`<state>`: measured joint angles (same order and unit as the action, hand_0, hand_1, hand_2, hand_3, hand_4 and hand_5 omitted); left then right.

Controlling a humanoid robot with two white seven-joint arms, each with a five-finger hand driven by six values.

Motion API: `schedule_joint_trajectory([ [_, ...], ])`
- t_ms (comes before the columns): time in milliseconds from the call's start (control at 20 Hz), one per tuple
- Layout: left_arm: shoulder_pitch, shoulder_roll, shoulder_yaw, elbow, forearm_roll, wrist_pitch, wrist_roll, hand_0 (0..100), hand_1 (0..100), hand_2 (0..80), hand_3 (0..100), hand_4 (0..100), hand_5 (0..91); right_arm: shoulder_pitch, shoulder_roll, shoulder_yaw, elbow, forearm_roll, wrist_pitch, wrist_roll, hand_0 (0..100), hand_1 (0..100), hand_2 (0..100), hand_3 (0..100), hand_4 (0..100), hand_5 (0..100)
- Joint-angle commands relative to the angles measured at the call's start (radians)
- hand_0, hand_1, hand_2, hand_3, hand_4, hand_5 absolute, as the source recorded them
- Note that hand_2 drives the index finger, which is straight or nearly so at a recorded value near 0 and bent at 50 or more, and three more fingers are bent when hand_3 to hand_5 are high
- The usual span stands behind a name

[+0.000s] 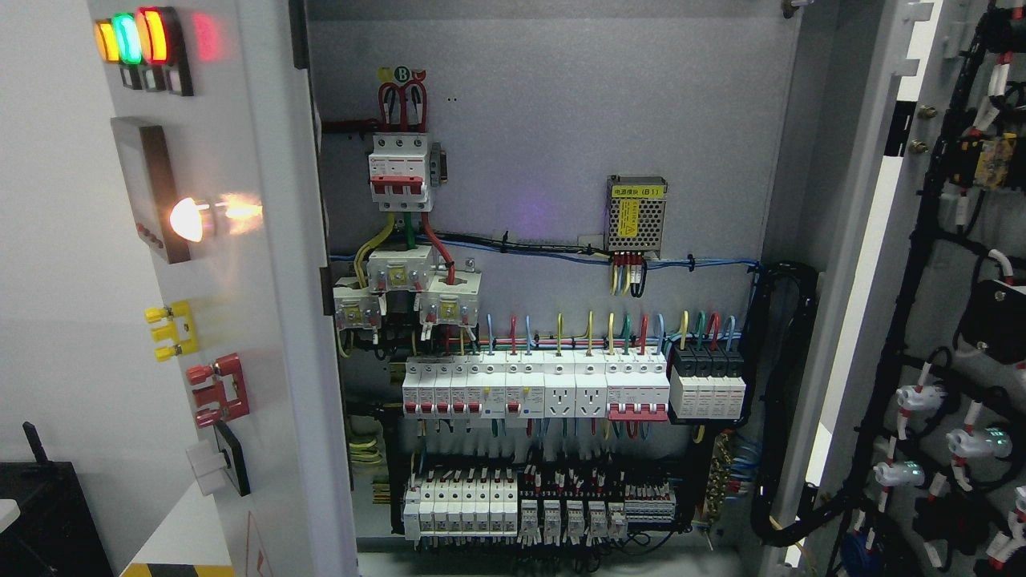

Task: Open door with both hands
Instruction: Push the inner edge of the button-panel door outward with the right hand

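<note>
Doors: right swung wide open, left only partly open; left door (200, 320) at picture's left, seen nearly edge-on, right door (946, 320) at picture's right, inner face toward camera.
Cabinet interior: mostly exposed between the two doors, its left side hidden by the left door; back panel (561, 120) bare grey above, breaker rows (537, 389) across the middle and bottom.
Left door front: indicator lamps (132, 36) lit amber, green, red at top; glowing white lamp (186, 219) below; yellow and red terminals lower down.
Right door inside: black wiring harness (922, 320) with white connectors running down it.
Long axis of doors: vertical, hinged at the cabinet's outer edges.
Robot hand, left: not in view; finger state cannot be told.
Robot hand, right: not in view; finger state cannot be told.
Nearer arm: cannot tell, neither arm showing.
Task progress: judged complete or nearly so, right door standing wide open, left only partly open.
Cut off: right door's outer edge and bottom, left door's lower end, cabinet floor.
Hard to read: small print on breakers and power supply (636, 212).
</note>
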<state>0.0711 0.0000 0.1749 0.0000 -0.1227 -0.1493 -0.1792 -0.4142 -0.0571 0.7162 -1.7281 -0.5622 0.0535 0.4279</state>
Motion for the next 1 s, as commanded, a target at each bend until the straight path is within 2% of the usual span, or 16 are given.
schedule_joint_trajectory([
  [0,-0.001,-0.034,0.000,0.008,0.000,-0.001,0.000,12,39,0.0,0,0,0.0,-0.012,0.002,0.060,-0.010,0.001,0.003,-0.003,12,39,0,0,0,0],
  [451,-0.001,-0.034,0.000,0.008,0.000,-0.001,0.000,12,39,0.0,0,0,0.0,-0.052,0.002,0.100,-0.007,0.002,0.003,-0.008,12,39,0,0,0,0],
  [701,-0.001,-0.034,0.000,0.008,0.000,-0.001,0.000,12,39,0.0,0,0,0.0,-0.078,0.003,0.141,-0.005,0.004,0.005,-0.012,12,39,0,0,0,0],
  [952,-0.001,-0.034,0.000,0.009,0.000,0.000,0.000,12,39,0.0,0,0,0.0,-0.084,0.011,0.155,0.004,0.005,0.046,-0.012,12,39,0,0,0,0],
])
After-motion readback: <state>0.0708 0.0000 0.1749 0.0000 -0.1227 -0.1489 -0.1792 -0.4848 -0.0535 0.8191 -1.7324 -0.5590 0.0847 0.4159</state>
